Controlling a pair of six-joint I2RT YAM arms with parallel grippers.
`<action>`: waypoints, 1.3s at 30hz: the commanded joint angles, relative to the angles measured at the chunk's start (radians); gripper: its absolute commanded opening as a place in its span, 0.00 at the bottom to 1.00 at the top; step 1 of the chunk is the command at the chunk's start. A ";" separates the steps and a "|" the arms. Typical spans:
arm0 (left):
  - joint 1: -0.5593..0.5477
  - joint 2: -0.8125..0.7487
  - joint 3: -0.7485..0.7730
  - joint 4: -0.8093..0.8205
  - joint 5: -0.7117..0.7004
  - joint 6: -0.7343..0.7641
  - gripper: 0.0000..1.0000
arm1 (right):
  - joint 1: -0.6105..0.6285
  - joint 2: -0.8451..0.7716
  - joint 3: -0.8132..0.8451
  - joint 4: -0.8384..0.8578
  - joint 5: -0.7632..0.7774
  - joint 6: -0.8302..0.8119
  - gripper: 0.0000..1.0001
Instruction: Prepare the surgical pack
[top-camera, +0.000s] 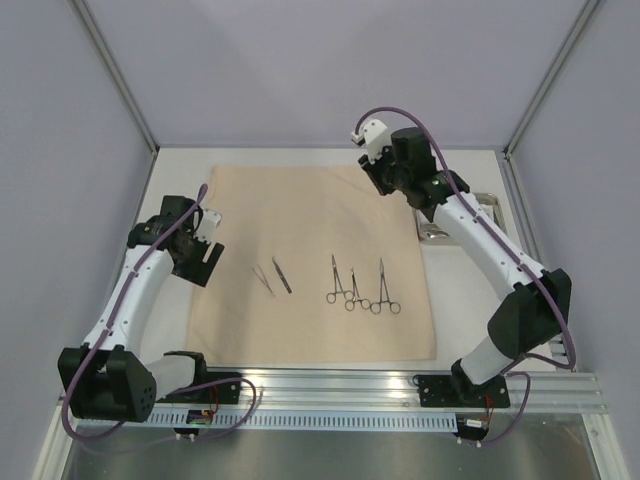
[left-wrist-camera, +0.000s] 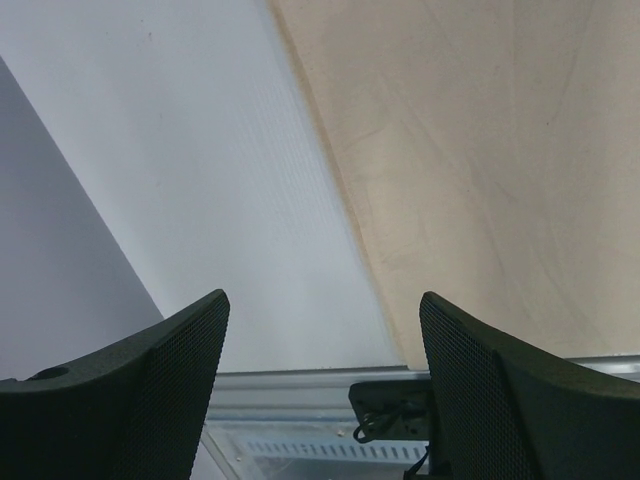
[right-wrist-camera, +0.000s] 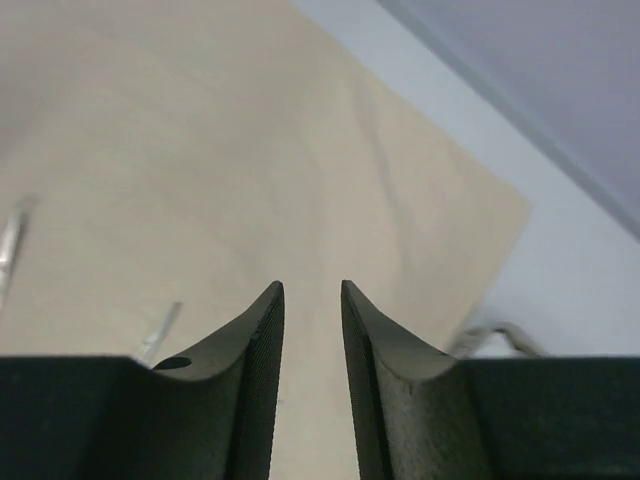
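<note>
The tan cloth sheet (top-camera: 310, 220) lies flat mid-table. On it lie two tweezers (top-camera: 272, 277) and three steel scissor-handled clamps (top-camera: 358, 288), side by side near the front. The steel tray (top-camera: 487, 203) sits off the cloth's right edge, partly hidden by the right arm. My left gripper (top-camera: 205, 258) is wide open and empty over the cloth's left edge (left-wrist-camera: 330, 170). My right gripper (top-camera: 383, 180) hovers over the cloth's far right part (right-wrist-camera: 250, 150), jaws narrowly apart with nothing between them. A white packet is partly in view in the tray.
Grey enclosure walls stand at the left, back and right. A metal rail (top-camera: 330, 395) runs along the near edge and also shows in the left wrist view (left-wrist-camera: 300, 385). A blurred steel rim (right-wrist-camera: 495, 335) shows right of the right fingers.
</note>
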 joint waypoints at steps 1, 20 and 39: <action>0.023 -0.059 -0.016 0.019 -0.020 -0.002 0.86 | 0.125 0.007 -0.094 0.062 -0.042 0.492 0.32; 0.028 -0.157 0.007 0.002 0.065 0.001 0.86 | 0.478 0.514 0.081 0.096 -0.032 0.758 0.42; 0.028 -0.125 0.026 -0.005 0.083 0.000 0.86 | 0.525 0.621 0.125 0.056 0.131 0.707 0.23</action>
